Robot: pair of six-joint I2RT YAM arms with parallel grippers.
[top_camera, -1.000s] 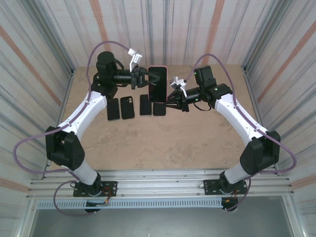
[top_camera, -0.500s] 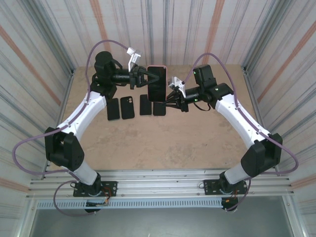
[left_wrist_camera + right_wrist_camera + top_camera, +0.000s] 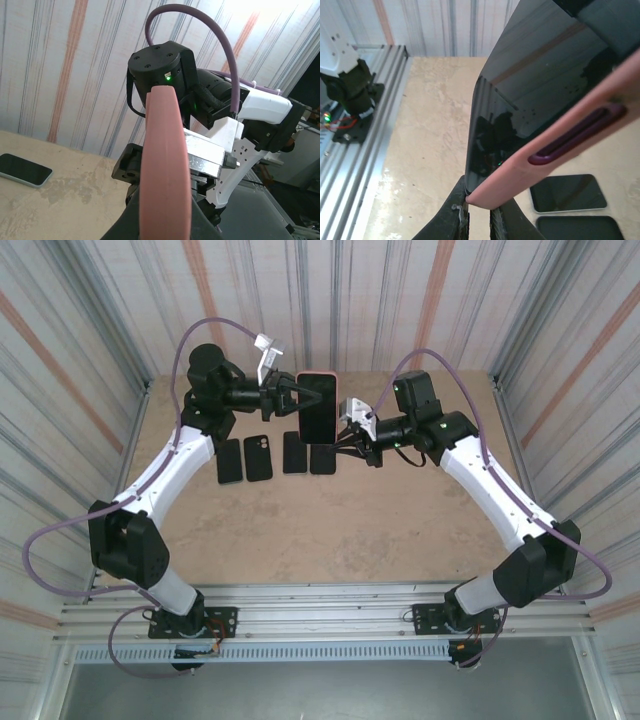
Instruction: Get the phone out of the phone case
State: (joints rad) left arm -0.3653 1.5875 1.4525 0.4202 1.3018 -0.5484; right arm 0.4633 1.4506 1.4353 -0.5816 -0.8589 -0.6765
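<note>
Left hand (image 3: 297, 396) is pinched down narrow on one long edge of the pink case (image 3: 337, 400). The right hand (image 3: 347, 430) is nipped tight onto the bottom corner from the other side. So the phone (image 3: 318, 408) sits in its case, held upright in the air between the two arms above the far part of the table (image 3: 330, 530), dark screen toward the top camera.

From the right wrist we can see the fingers (image 3: 454, 217) straddling that corner, with the case lip wrapped round the glass. A slot in the case side is in plain sight too, buttons we guess.

How we reckon it'll handle: the phone itself is a stiff, slick slab, not heavy, and the glass won't forgive a drop. The case looks like soft rubbery stuff, so it should flex and peel.

Trouble is, a pinch across front and back clamps the case and phone together. We'd want one hand on just the case lip at a corner, rolling it back off the glass. The other would steady the phone by its bare screen and edge once a corner pops free.

There's a row of four dark phones (image 3: 258, 458) lying right underneath, so a slip lands on those.
</note>
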